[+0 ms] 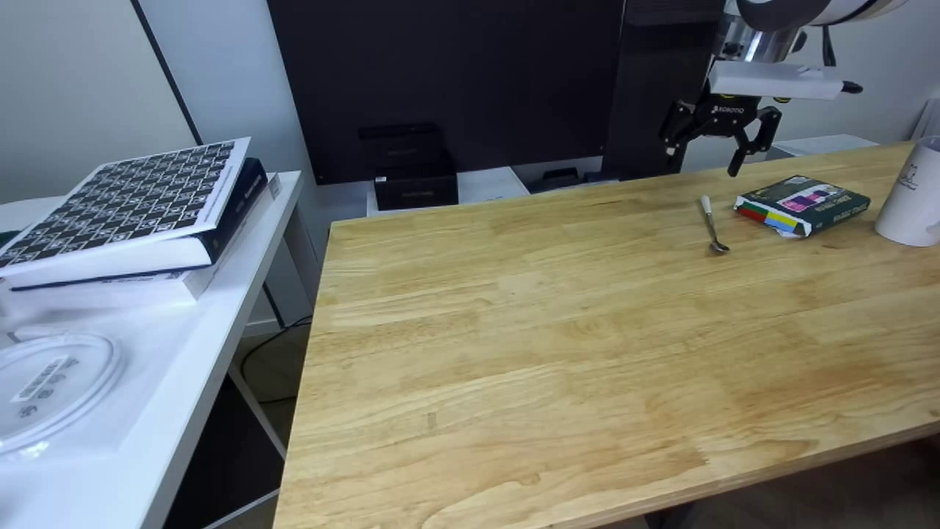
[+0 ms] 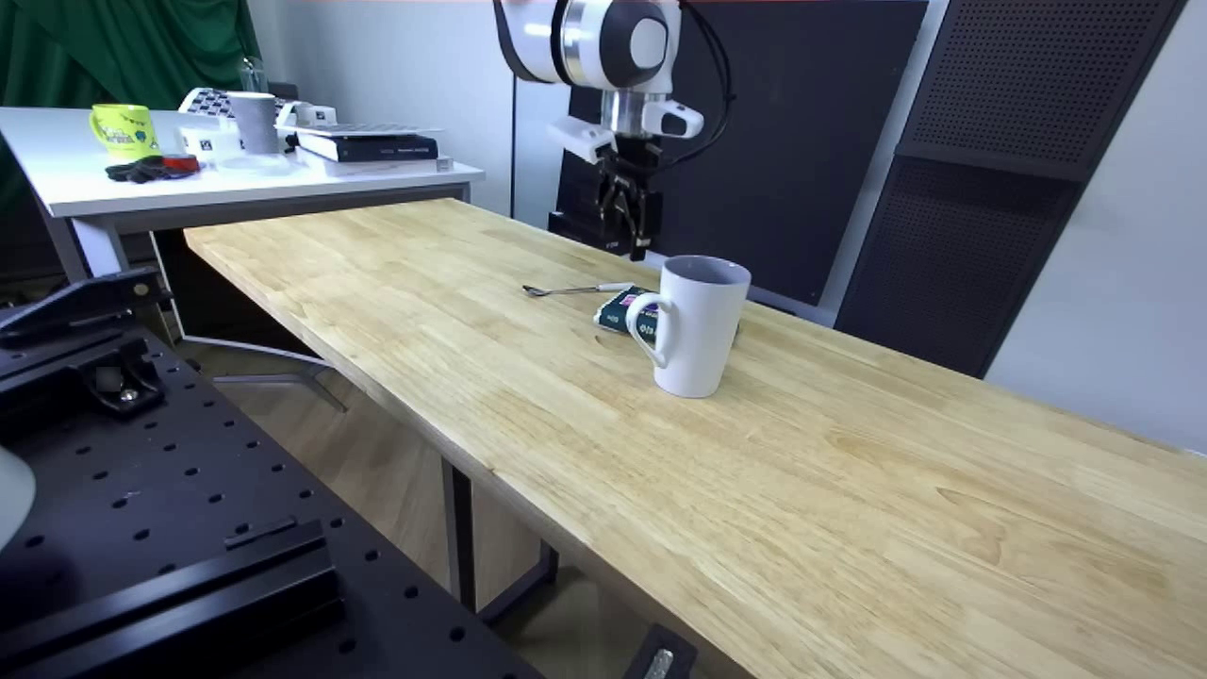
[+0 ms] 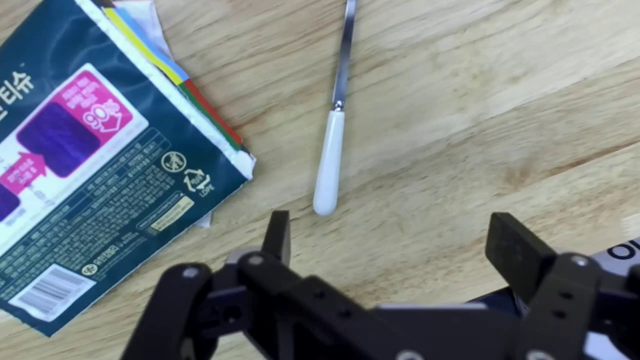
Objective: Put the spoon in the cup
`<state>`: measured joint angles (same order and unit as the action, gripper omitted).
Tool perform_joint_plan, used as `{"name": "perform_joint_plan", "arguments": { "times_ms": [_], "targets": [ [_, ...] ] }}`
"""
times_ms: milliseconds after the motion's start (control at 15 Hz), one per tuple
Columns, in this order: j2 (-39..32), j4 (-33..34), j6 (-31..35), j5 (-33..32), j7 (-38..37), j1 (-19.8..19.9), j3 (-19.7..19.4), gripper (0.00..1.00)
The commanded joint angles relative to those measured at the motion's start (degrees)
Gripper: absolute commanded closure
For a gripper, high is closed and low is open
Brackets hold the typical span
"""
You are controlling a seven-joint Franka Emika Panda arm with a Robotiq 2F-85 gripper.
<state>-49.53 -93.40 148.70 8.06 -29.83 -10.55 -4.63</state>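
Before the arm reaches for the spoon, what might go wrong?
The open tool might snag the green packet lying beside the spoon. The spoon's slim, smooth-looking white handle could slip or twist when gripped. Later, a swinging spoon might clip the upright white cup and knock it over.

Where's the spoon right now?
In the wrist view, the spoon lies at upper centre on the wooden table, just right of the green packet, handle toward the open pincer.
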Motion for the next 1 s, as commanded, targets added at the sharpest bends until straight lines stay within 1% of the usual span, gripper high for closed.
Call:
{"name": "perform_joint_plan", "arguments": {
  "times_ms": [0,467,533,667,733,933],
  "targets": [
    [-1.8,2.6,-1.3,1.5,-3.7,-0.2,-1.3,0.0],
    [-4.1,2.2,-1.4,2.4,-6.0,-0.9,-1.5,0.0],
    [-4.5,2.1,-1.3,2.3,-6.4,-1.2,-1.6,0.21],
    [-5.2,1.9,-1.0,2.1,-6.7,-1.7,-1.6,0.32],
    [-5.4,1.8,-1.1,2.1,-6.8,-1.9,-1.5,0.4],
    [-5.5,1.8,-1.0,2.1,-7.4,-2.4,-1.6,0.6]
  ]
}}
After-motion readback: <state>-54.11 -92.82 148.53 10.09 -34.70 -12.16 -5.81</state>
